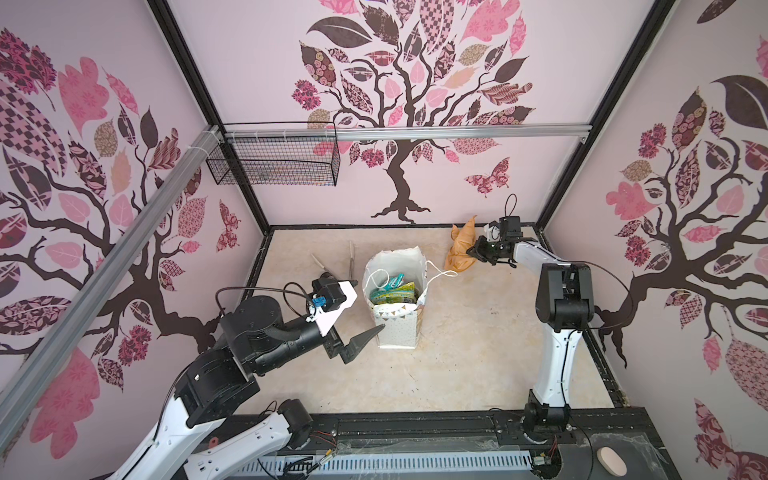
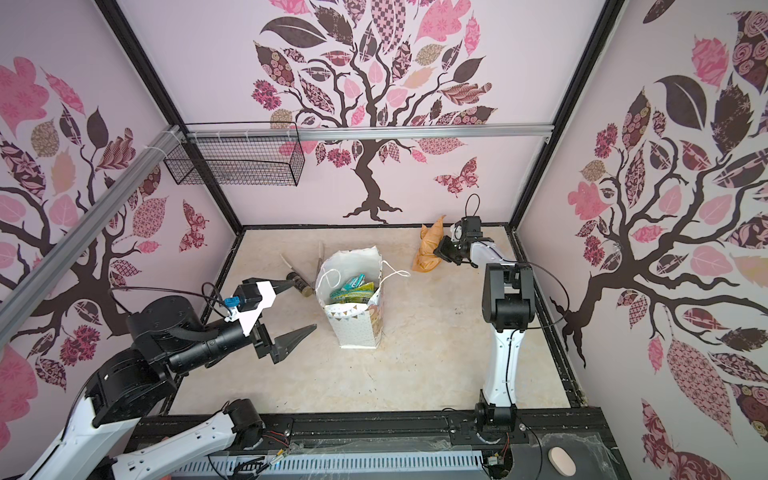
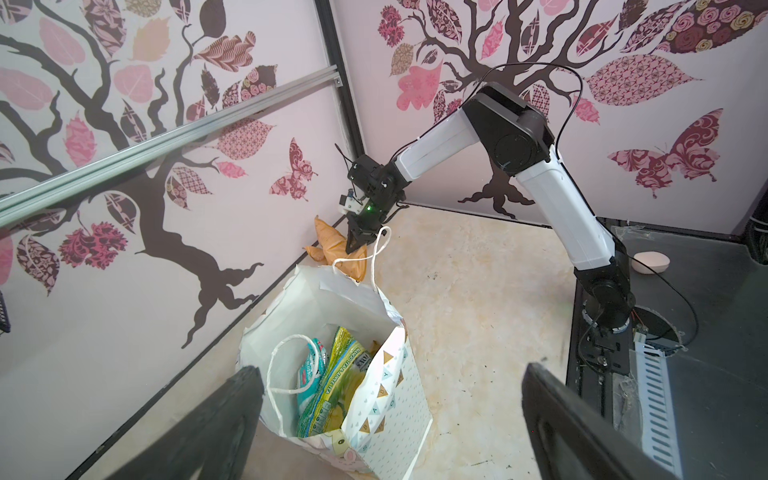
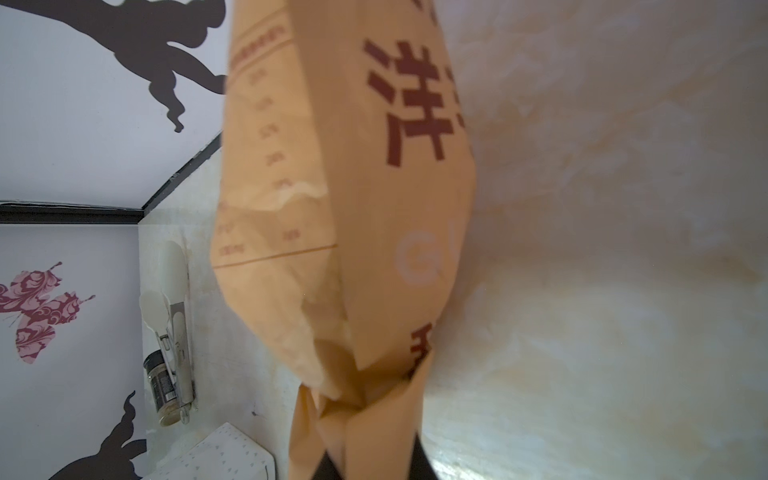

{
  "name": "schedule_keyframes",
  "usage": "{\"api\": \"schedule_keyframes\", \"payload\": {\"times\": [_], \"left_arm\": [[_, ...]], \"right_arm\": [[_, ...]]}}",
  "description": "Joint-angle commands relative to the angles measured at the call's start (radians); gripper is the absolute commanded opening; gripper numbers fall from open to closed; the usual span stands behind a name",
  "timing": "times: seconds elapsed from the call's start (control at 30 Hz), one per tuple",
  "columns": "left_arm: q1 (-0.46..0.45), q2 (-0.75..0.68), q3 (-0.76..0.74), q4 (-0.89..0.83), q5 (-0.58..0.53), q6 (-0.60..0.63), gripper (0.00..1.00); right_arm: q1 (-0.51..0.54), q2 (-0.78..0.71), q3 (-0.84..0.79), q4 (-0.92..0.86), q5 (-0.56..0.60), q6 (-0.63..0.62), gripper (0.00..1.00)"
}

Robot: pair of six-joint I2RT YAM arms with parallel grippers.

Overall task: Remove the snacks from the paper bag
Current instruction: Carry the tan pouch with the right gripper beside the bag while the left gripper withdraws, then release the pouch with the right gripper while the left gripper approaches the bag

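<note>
**Paper bag** [image 1: 395, 332] [image 2: 357, 332]: upright, mouth open, approx. ctr of surface [image 1: 478, 353]. One cord handle [image 1: 440, 274] hangs out over the bag's right side.

**Snacks** [image 1: 392, 291] [image 2: 353, 291]: inside the bag, standing on edge. Visible: one teal pkt w/ green-and-yellow pkts beside it. Other pkts can't be told apart.

**L hand** [image 1: 370, 304] [image 2: 306, 304]: fully released, jaws spread wide, nothing held. Pos.: high above the surface, toward the front left of the bag, no finger tip close to the bag's wall. In the L wrist view the bag [image 3: 382, 399] and snacks [image 3: 332, 382] sit btwn the two fingers [image 3: 232, 415].

**R hand** [image 1: 469, 251] [image 3: 353, 245]: clenched on crumpled tan paper [image 1: 459, 245] at back right of the surface, well apart from the bag. In the R wrist view the paper [image 4: 345, 208], printed w/ dark red characters, is pinched btwn the finger tips.

**Misc.:** tongs [image 1: 352, 257] and a small jar [image 2: 301, 286] lie on the surface behind the bag, to its left.
</note>
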Motion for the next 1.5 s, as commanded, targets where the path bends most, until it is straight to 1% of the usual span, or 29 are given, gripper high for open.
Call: {"api": "schedule_keyframes", "payload": {"times": [0.0,0.03,0.1,0.13,0.17,0.23,0.27,0.37,0.47,0.63,0.8,1.0,1.1,1.2,1.3,1.4,1.47], "left_arm": [[-0.002,0.019,-0.023,0.044,-0.008,-0.027,0.99],[-0.002,0.025,-0.023,0.052,-0.015,-0.033,0.99],[-0.002,0.041,-0.012,0.058,-0.039,-0.057,0.99],[-0.003,0.053,0.0,0.051,-0.055,-0.075,0.99],[-0.002,0.067,0.016,0.038,-0.074,-0.09,0.99],[-0.002,0.094,0.043,0.012,-0.099,-0.122,0.99],[-0.002,0.104,0.054,-0.002,-0.109,-0.137,0.99],[-0.003,0.131,0.082,-0.031,-0.134,-0.192,0.99],[-0.002,0.145,0.103,-0.045,-0.153,-0.251,0.99],[-0.003,0.149,0.122,-0.021,-0.17,-0.374,0.99],[-0.002,0.162,0.147,-0.023,-0.221,-0.454,0.99],[-0.002,0.234,0.24,-0.088,-0.313,-0.535,0.97],[-0.002,0.295,0.305,-0.142,-0.352,-0.583,0.94],[-0.002,0.358,0.36,-0.19,-0.379,-0.621,0.94],[-0.002,0.416,0.407,-0.23,-0.38,-0.637,0.93],[-0.001,0.476,0.457,-0.282,-0.389,-0.657,0.92],[0.004,0.525,0.49,-0.315,-0.382,-0.665,0.91]], "right_arm": [[-0.015,0.058,0.037,-0.003,-0.015,0.007,0.13],[-0.017,0.064,0.036,-0.008,-0.015,0.012,0.2],[-0.017,0.063,0.031,-0.02,-0.003,0.008,0.25],[-0.018,0.057,0.025,-0.025,0.012,0.001,0.31],[-0.018,0.043,0.018,-0.03,0.033,-0.004,0.43],[-0.019,0.013,0.005,-0.045,0.08,-0.018,0.57],[-0.019,-0.004,-0.001,-0.054,0.105,-0.025,0.63],[-0.019,-0.07,-0.028,-0.07,0.153,-0.036,0.74],[-0.02,-0.143,-0.057,-0.075,0.178,-0.038,0.82],[-0.019,-0.289,-0.103,-0.083,0.181,-0.019,0.86],[-0.019,-0.467,-0.163,-0.091,0.126,0.022,0.88],[-0.01,-0.748,-0.256,-0.113,0.072,0.078,0.89],[0.024,-0.881,-0.273,-0.158,0.056,0.067,0.9],[0.084,-0.967,-0.23,-0.274,0.062,0.039,0.91],[0.179,-1.015,-0.146,-0.402,0.038,0.005,0.92],[0.306,-1.026,-0.031,-0.542,0.07,-0.024,0.94],[0.42,-1.014,0.041,-0.631,0.131,-0.037,0.96]]}}
